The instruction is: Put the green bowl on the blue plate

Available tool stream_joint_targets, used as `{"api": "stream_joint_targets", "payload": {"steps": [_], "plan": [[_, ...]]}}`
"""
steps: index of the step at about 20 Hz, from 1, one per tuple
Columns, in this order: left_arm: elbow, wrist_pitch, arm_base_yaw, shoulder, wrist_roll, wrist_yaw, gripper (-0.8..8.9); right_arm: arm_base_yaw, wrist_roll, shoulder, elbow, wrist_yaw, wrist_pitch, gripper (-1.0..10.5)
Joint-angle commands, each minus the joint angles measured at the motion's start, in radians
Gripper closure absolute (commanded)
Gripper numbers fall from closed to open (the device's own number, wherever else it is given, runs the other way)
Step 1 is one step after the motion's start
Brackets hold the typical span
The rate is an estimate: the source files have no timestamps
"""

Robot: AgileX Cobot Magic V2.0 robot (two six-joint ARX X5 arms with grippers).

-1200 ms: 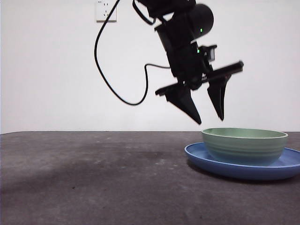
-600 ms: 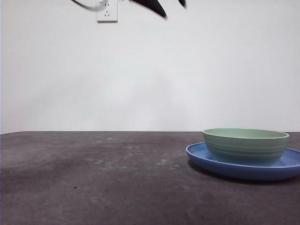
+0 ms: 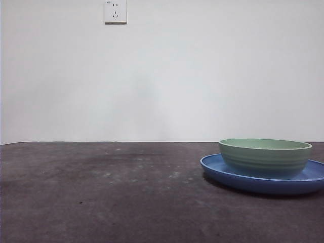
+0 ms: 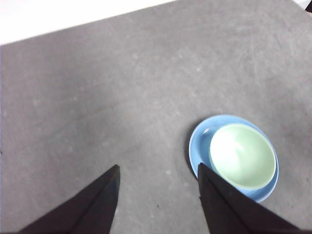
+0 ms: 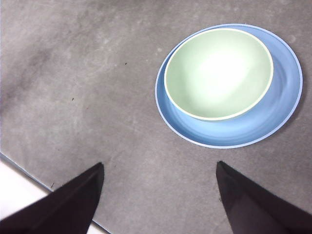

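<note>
The arm has left the front view; both the left gripper (image 4: 157, 195) and right gripper (image 5: 158, 195) hang open and empty, while the green bowl (image 3: 265, 157) rests on the blue plate (image 3: 223, 172), placement apparently complete.

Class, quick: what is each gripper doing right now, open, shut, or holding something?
Left gripper: open, holding nothing, high above the table.
Right gripper: open, holding nothing, high above the table.

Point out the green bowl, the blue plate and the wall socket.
green bowl (image 3: 265, 158), front view, on its ridged outer wall.
blue plate (image 3: 217, 169), front view, on its bare rim beside the bowl.
wall socket (image 3: 115, 11), front view, on its white faceplate.
</note>
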Motion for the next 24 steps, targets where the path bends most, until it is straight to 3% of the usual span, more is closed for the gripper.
{"api": "stream_joint_targets", "payload": {"steps": [1,7,11,21,22,24], "plan": [[-0.218,0.105,-0.006,-0.124,0.018,0.072,5.55,0.003,0.006,0.003,0.018,0.002,0.01,5.8],[-0.685,0.278,-0.007,-0.356,0.019,0.291,5.56,0.003,0.006,0.003,0.018,0.002,0.01,5.8],[-0.875,0.37,-0.01,-0.419,0.019,0.408,5.65,0.003,0.007,0.005,0.018,0.002,0.01,5.8],[-0.914,0.396,-0.015,-0.42,0.021,0.439,5.65,0.003,0.026,0.005,0.018,0.002,0.009,5.8],[-0.914,0.395,-0.015,-0.42,0.021,0.439,5.65,0.003,0.045,0.005,0.018,0.016,0.009,5.8],[-0.914,0.396,-0.015,-0.42,0.019,0.439,5.65,0.002,0.137,0.007,0.018,0.148,0.01,5.8]]}}
